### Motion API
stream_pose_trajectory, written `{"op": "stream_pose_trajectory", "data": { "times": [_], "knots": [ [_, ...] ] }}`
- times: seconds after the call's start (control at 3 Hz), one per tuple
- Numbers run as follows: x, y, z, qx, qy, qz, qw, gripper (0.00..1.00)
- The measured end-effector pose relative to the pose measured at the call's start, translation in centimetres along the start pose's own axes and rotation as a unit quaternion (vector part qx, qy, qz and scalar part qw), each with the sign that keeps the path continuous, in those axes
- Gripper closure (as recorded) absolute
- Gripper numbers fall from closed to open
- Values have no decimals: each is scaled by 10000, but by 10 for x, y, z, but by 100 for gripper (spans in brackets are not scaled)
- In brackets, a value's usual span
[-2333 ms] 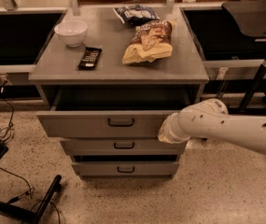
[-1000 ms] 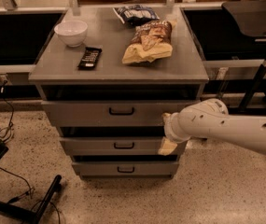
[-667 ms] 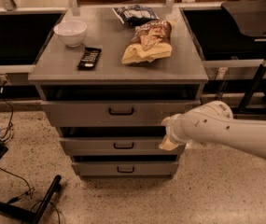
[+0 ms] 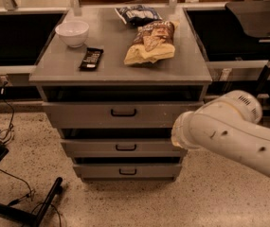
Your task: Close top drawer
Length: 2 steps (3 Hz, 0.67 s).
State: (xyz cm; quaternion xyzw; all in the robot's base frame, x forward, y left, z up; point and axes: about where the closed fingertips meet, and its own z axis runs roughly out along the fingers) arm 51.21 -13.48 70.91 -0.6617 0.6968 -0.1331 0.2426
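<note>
Since about two seconds back the top drawer [image 4: 87,115] has gone from hanging well out past the front edge of the bench [image 4: 186,67] to sitting almost home, and over the last second it has barely shifted, so I judge the push is nearly spent.

Camera view, my only one: the drawer front runs under the front edge from near the left front corner to near the right one, its dark loop handle [image 4: 123,112] at the middle. A dark slot shows between the panel's upper lip and the bench top, which I take to mean the front may stand a little proud (I can't settle that from this angle). The arm [image 4: 238,131] comes in from the right, and the gripper [image 4: 178,137] sits low by the right front corner, at about the seam between the top drawer and the middle drawer [image 4: 101,147]. Its working end is turned away from me, so I cannot tell whether it is spread or closed, or whether it is touching the panel.

On the bench top, a white bowl [image 4: 72,32] sits near the back left corner, a dark wrapped bar [image 4: 91,58] just in front of it, and a chip bag [image 4: 151,44] right of centre
</note>
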Motion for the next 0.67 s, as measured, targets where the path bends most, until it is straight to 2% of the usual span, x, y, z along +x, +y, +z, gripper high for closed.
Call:
{"op": "stream_pose_trajectory", "data": {
  "times": [0.33, 0.67],
  "knots": [
    [-19, -43, -96, 451, 309, -214, 9983, 100],
    [-10, -78, -157, 739, 746, 69, 9944, 81]
  ]
}}
